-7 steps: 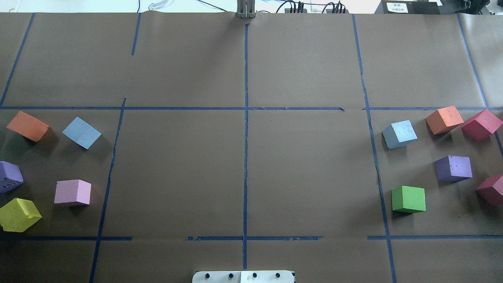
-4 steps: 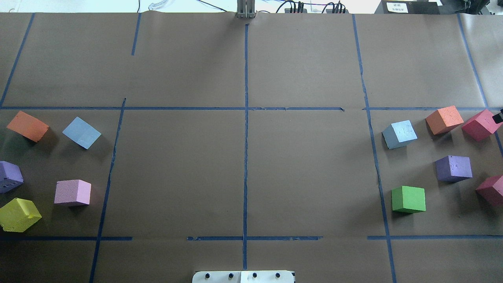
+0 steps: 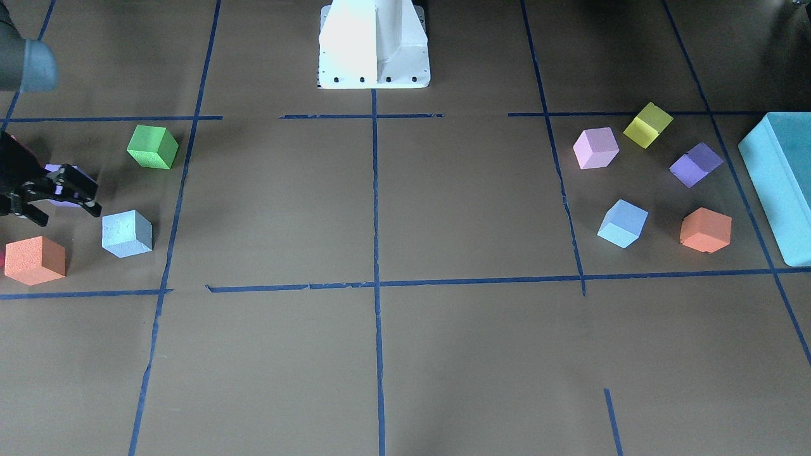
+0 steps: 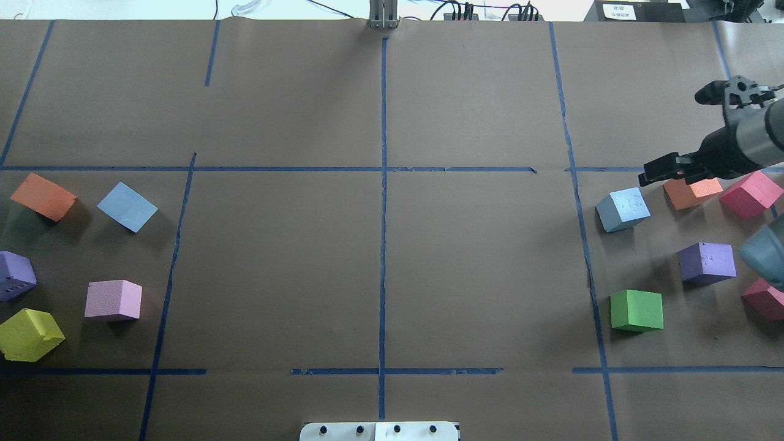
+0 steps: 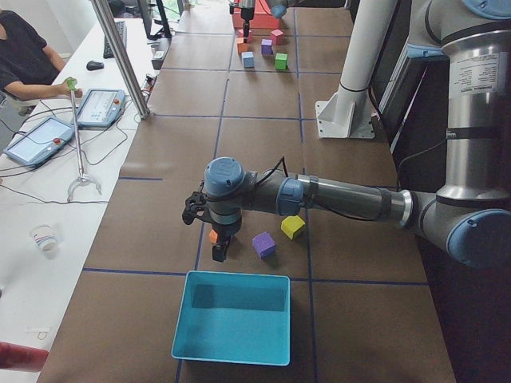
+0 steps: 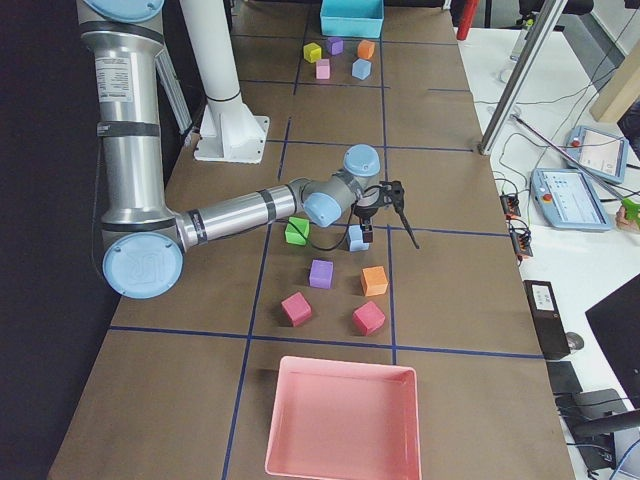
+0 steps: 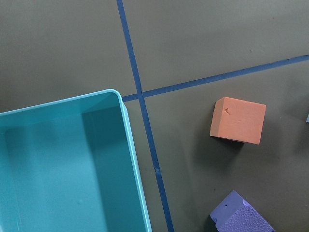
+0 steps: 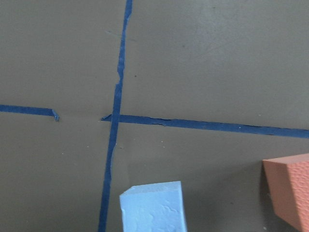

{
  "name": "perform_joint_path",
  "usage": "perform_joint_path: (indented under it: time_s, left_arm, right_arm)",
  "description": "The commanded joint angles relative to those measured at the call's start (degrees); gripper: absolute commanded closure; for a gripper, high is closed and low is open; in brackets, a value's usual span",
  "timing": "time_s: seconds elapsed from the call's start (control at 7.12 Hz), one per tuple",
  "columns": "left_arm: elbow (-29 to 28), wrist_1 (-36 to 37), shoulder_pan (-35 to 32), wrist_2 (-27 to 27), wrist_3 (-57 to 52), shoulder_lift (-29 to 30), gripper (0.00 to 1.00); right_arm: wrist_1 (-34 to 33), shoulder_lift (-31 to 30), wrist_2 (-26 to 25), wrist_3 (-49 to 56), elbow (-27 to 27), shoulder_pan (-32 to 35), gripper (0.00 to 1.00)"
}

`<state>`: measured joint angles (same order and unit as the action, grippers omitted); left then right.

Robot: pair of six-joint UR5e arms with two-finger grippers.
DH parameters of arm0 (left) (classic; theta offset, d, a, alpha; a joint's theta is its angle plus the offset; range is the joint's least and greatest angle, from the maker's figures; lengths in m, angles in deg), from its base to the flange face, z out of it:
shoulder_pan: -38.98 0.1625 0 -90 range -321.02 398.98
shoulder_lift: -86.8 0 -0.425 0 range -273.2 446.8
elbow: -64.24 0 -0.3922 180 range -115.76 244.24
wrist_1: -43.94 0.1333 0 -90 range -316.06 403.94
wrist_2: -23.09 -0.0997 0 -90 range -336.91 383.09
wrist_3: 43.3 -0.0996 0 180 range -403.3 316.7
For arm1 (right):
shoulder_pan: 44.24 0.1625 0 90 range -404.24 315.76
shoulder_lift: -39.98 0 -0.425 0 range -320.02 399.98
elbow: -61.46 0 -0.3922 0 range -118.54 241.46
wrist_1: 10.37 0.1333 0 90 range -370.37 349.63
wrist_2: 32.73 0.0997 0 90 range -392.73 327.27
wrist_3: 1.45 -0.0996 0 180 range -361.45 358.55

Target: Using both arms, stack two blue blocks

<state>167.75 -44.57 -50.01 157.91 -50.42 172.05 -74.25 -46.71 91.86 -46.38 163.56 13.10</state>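
One blue block (image 4: 127,206) lies at the table's left, also seen in the front view (image 3: 623,223). The other blue block (image 4: 623,209) lies at the right and shows in the front view (image 3: 127,233) and at the bottom of the right wrist view (image 8: 152,208). My right gripper (image 4: 674,136) is open and empty. It hovers just beyond and to the right of that block, over an orange cube (image 4: 692,188); it also shows in the front view (image 3: 68,214). My left gripper (image 5: 217,239) shows only in the left side view, above an orange cube near the teal box; it is open.
A large teal box (image 3: 782,183) stands at the left end and a pink tray (image 6: 340,420) at the right end. Around the right block lie green (image 4: 637,310), purple (image 4: 707,262) and red (image 4: 750,195) cubes. Orange (image 4: 43,196), pink (image 4: 113,300), yellow (image 4: 29,334) and purple (image 4: 15,274) cubes surround the left one.
My right arm has come in from the right edge of the overhead view; its open gripper now hovers over the orange cube beside the right blue block. No cube has moved.
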Motion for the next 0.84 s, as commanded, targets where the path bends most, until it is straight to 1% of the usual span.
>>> perform_joint_path:
  time_s: [0.0, 0.14, 0.42, 0.56, 0.7]
  left_arm:
    - [-0.06, 0.00, 0.05, 0.00, 0.00, 0.00, 0.00]
    - [-0.06, 0.00, 0.05, 0.00, 0.00, 0.00, 0.00]
    - [0.29, 0.00, 0.05, 0.09, 0.00, 0.00, 0.00]
    - [0.46, 0.00, -0.03, 0.09, 0.00, 0.00, 0.00]
    - [0.64, -0.08, -0.04, 0.09, 0.00, 0.00, 0.00]
  right_arm:
    - [0.77, 3.19, -4.26, -1.66, -3.29, -5.21, 0.02]
    - [0.77, 3.11, -7.05, -1.14, -3.75, -6.70, 0.04]
    - [0.77, 3.19, -8.48, -0.87, -5.32, -8.20, 0.06]
    - [0.77, 3.20, -10.31, -0.26, -5.51, -8.82, 0.07]
    - [0.77, 3.11, -10.68, 0.70, -6.12, -8.92, 0.07]
